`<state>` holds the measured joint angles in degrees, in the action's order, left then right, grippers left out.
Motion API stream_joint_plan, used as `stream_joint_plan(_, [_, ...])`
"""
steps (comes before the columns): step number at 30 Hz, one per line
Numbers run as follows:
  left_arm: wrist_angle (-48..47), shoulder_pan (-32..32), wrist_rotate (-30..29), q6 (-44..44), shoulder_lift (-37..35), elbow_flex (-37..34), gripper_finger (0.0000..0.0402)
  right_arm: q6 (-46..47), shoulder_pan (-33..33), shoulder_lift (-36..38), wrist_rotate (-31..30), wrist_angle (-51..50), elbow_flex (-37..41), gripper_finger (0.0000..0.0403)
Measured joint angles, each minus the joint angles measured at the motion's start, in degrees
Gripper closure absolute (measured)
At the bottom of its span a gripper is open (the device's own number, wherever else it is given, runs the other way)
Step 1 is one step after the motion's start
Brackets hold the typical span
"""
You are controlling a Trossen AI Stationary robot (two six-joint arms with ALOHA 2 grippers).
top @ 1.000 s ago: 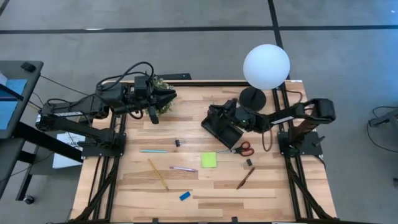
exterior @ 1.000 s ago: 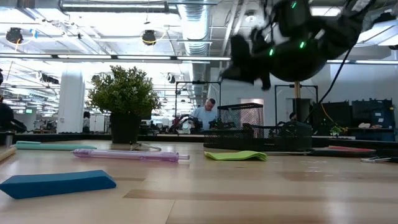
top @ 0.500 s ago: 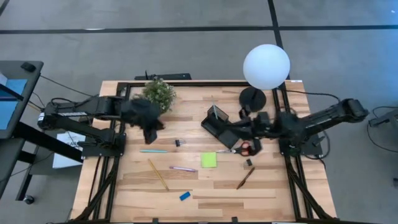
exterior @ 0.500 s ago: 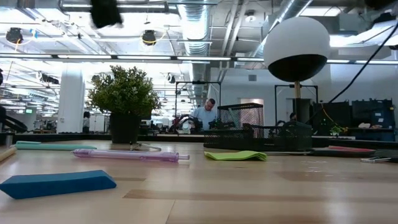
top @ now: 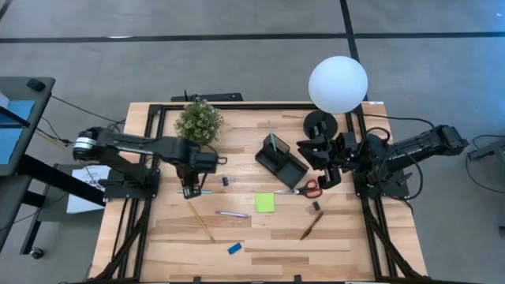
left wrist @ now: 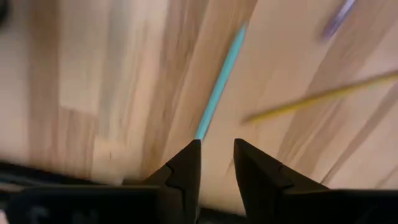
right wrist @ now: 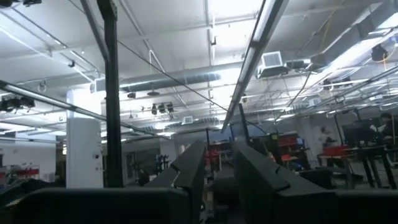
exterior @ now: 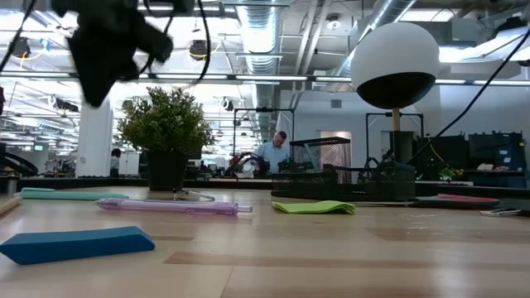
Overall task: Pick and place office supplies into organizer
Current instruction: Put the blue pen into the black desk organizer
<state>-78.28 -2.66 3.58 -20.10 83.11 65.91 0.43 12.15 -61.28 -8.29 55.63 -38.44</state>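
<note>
Pale wood planks make up the tabletop [top: 339,237], and the office supplies lie scattered across its middle. The black organizer [top: 282,162] sits tilted near the centre, just in front of the round black lamp base [top: 319,124] with its white globe [top: 338,84]; a thin teal item stands up out of the tray. The red-handled scissors [top: 309,188] lie beside the organizer's near corner, with a small black clip [top: 315,207] and a brown pen [top: 311,226] below them. The lime-green sticky-note pad [top: 265,203] rests in the middle, a pink pen [top: 233,214] to its left, then the yellow pencil [top: 200,220] and, toward the near edge, the blue eraser [top: 234,248]. Another small black clip [top: 226,181] lies close to the teal pen [top: 195,191]. A green potted plant [top: 198,121] stands at the far left.

The left gripper [top: 189,190] hangs right over one end of the teal pen; in the left wrist view the pen [left wrist: 219,88] runs away from the gap between the jaws, which stand slightly parted with nothing between them. The right gripper [top: 325,169] hovers to the right of the organizer, between the lamp base and the scissors, pointing away from the tabletop; its jaws are a little apart and empty in the right wrist view.

A person [exterior: 272,154] sits in the room far behind the tabletop.
</note>
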Motion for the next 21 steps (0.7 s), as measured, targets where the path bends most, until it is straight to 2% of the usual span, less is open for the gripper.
stream_joint_plan(4, [-2.1,-0.59,1.61,2.8,4.78,-4.69,0.0282,0.04,0.61,0.09,0.02,-1.78,-0.02,0.0314])
stream_joint_plan(7, [-1.47,-0.94,5.89,4.48,7.04,-9.3,0.0268,0.04,1.41,0.2,-0.07,-1.97,-0.02,0.0311])
stream_joint_plan(12, [5.28,-2.14,9.19,4.67,8.11,-17.25,0.0266,0.04,2.39,0.11,-0.04,-2.04,-0.02,0.031])
stream_joint_plan(14, [9.18,-2.37,9.17,3.5,8.13,-19.5,0.0268,0.04,2.46,0.11,-0.2,-2.05,-0.02,0.031])
stream_joint_plan(21, [13.11,-2.53,4.94,1.35,8.09,-22.01,0.0278,0.04,1.6,0.11,-0.77,-2.02,-0.02,0.031])
